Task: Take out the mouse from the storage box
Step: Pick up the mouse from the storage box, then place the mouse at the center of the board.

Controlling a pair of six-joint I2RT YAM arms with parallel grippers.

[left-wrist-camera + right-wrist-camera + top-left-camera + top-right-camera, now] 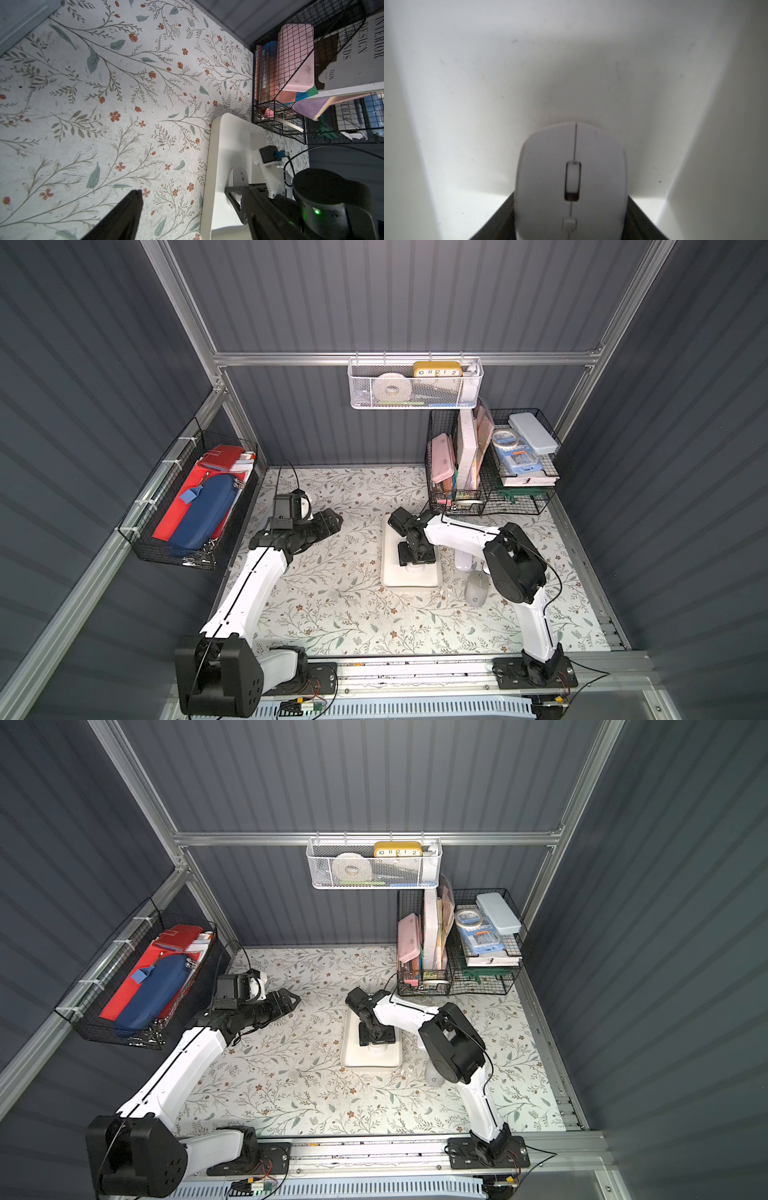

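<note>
On the floral table [332,614], the white storage box [392,577] sits at centre. The left gripper [334,521], at 9 o'clock, stands released. The right gripper [415,561] is clenched on the white mouse [571,176] at the box's 6 o'clock end. Caution: the smooth curved shell may slip from the fingers [496,224] during lift or snag the low rim.

Both top views look down — both wrist cameras share the storage box [232,141].
</note>
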